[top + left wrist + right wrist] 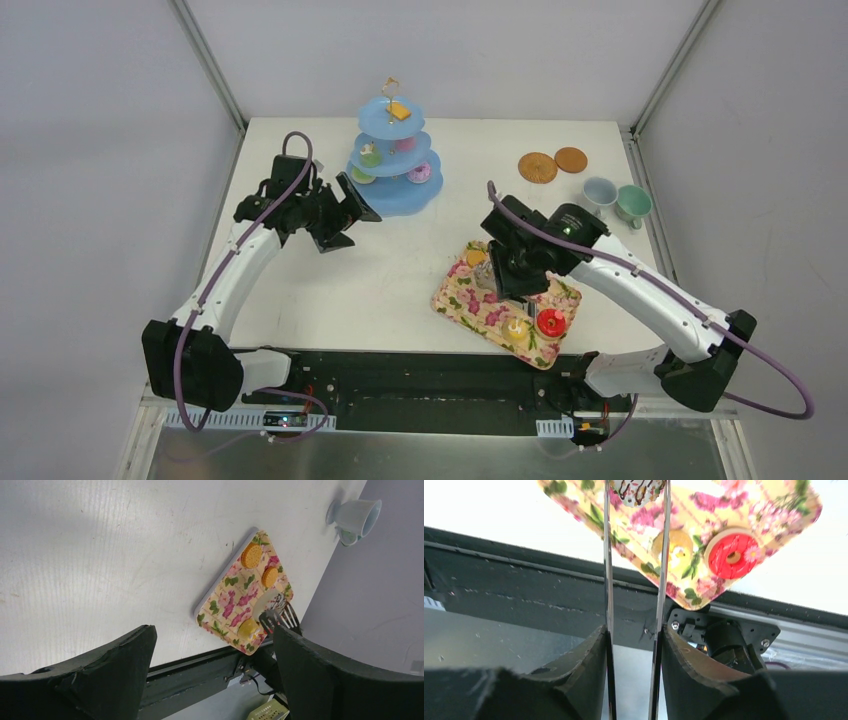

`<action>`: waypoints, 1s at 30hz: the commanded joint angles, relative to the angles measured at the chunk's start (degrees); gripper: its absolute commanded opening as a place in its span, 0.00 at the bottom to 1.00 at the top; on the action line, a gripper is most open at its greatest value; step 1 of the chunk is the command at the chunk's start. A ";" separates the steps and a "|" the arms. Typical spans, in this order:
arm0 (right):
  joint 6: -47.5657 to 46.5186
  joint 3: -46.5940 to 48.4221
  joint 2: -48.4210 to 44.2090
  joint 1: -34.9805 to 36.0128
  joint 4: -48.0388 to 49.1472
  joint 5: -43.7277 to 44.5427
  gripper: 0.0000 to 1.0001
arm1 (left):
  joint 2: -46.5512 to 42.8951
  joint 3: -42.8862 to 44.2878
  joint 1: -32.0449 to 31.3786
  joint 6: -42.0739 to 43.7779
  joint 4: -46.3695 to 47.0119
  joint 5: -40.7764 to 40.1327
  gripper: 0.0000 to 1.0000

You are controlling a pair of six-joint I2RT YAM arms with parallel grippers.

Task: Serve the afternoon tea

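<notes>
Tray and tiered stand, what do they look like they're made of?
Tray: likely plastic or melamine, smooth, with a printed flower pattern and pale rim. Stand: probably plastic, even light blue, smooth tiers; the thin top handle looks metallic.

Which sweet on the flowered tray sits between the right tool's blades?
The white chocolate-drizzled sweet; the red donut and yellow sweet lie outside the blades.

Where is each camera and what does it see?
Top external: above, behind the robot, facing down at the table; left arm, right arm show.
Left wrist: on left arm, facing the flowered tray; open end effector fingers show.
Right wrist: on right arm, over the tray; fingers clasp a drizzled sweet.
All share the tray.
</notes>
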 commanded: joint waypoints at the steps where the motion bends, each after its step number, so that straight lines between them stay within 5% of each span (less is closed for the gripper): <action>1: -2.83 6.18 2.11 -1.37 4.55 5.45 0.32 | -2.64 -0.70 -0.78 0.06 -1.18 -0.44 0.91; 12: -13.64 16.81 21.75 -13.53 28.17 -2.22 0.30 | -5.34 1.64 -0.78 3.01 -6.78 -2.57 0.90; 30: -17.51 35.07 41.78 -15.42 28.12 -10.04 0.30 | -8.41 1.96 -0.78 5.49 -12.90 -7.15 0.91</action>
